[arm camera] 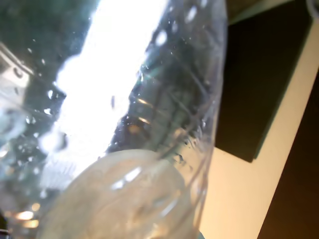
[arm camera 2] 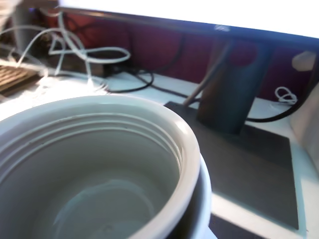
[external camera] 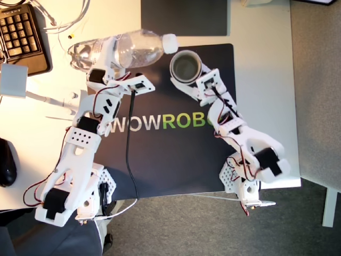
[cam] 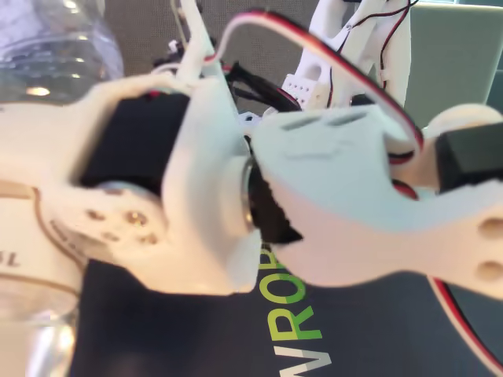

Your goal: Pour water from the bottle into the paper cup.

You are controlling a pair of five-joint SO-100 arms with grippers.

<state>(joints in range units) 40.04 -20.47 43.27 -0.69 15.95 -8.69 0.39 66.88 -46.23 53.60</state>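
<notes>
place: my office desk | signs: keyboard (external camera: 21,34), mouse (external camera: 6,162), monitor stand (arm camera 2: 234,89), cables (arm camera 2: 75,55), grey carpet (external camera: 213,224)

my first gripper (external camera: 109,61) fingers clamped, wrist rolled sideways; my second gripper (external camera: 187,80) fingers clamped, arm outstretched.

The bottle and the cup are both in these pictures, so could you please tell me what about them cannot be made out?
- My first gripper's jaws: hidden by the cup in the exterior view, out of frame in the first wrist view.
- My second gripper's hold on the bottle: the bottle hides it.
- Water in the bottle: its inside is blurred in the second wrist view.
</notes>
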